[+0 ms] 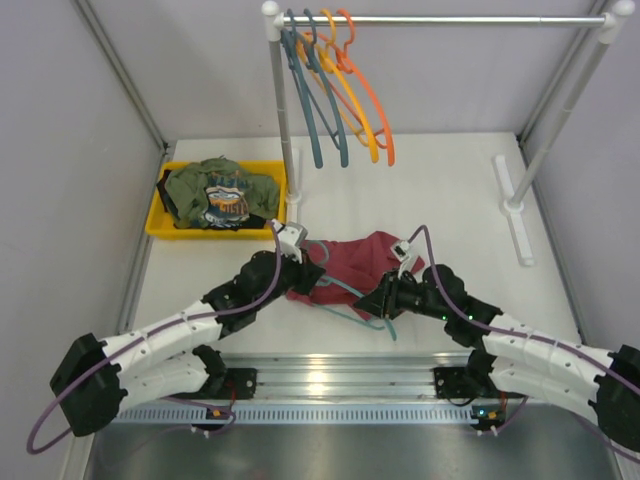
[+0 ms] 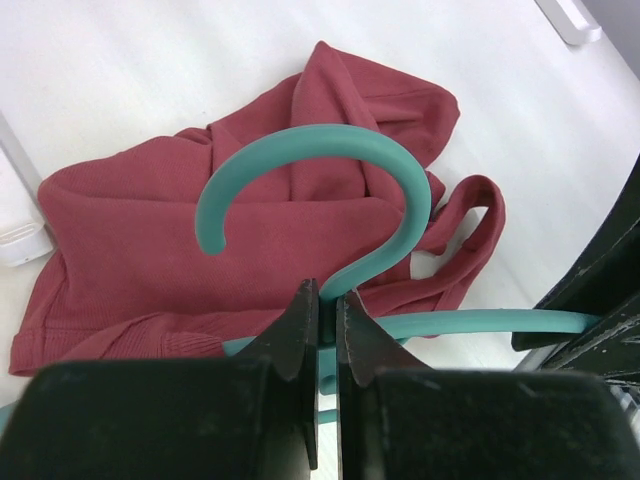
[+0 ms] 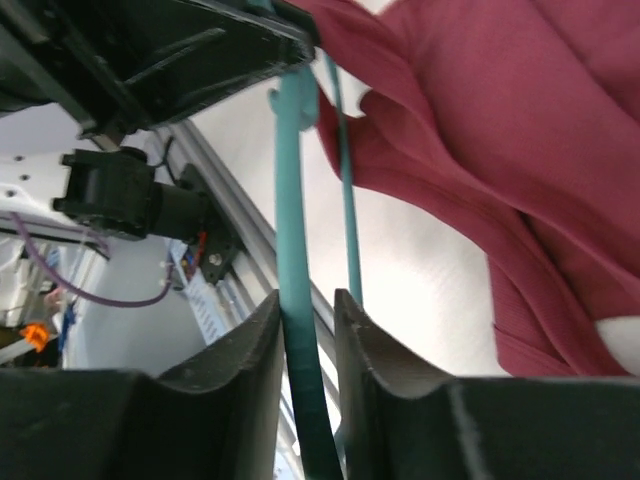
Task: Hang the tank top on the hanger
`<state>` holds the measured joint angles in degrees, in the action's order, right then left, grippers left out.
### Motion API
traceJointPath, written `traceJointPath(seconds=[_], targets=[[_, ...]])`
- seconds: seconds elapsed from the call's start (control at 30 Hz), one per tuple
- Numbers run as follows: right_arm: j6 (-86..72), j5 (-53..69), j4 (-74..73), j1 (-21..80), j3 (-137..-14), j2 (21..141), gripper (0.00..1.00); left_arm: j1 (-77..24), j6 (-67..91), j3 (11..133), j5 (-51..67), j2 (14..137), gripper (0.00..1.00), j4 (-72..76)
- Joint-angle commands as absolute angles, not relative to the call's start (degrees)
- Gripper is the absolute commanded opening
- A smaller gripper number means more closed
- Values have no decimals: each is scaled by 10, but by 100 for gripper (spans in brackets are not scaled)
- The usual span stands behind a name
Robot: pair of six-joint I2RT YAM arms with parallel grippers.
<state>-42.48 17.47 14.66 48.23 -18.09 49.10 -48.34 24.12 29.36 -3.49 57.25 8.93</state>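
The maroon tank top (image 1: 358,256) lies crumpled on the table's middle, also in the left wrist view (image 2: 200,240) and the right wrist view (image 3: 500,130). The teal hanger (image 1: 352,296) lies partly over its near edge. My left gripper (image 1: 303,266) is shut on the hanger's neck just below the hook (image 2: 330,150), its jaws (image 2: 325,305) pinching it. My right gripper (image 1: 386,298) is slightly open around one shoulder arm of the hanger (image 3: 290,200), which runs between its fingertips (image 3: 305,298). The two grippers sit close together over the hanger.
A yellow bin (image 1: 160,205) at the back left holds an olive-green printed garment (image 1: 218,190). A clothes rack (image 1: 450,18) at the back carries slate-blue, yellow and orange hangers (image 1: 340,90); its pole (image 1: 283,130) and right foot (image 1: 515,210) stand on the table.
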Motion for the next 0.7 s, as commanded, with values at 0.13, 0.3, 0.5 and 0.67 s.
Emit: traceJointPath(seconds=[0.13,0.3,0.5,0.67], targets=[[-410,83,-31,486,-242,467,40,-482,242,280,-79,548,0,103],[-423,25,-120,486,-278,449,50,-483,241,283,-87,553,0,103],[-462,-100,-285,486,-341,424,57,-483,241,284,-98,559,0,105],[-484,-178,-384,485,-389,476,56,-485,243,285,-113,562,0,107]])
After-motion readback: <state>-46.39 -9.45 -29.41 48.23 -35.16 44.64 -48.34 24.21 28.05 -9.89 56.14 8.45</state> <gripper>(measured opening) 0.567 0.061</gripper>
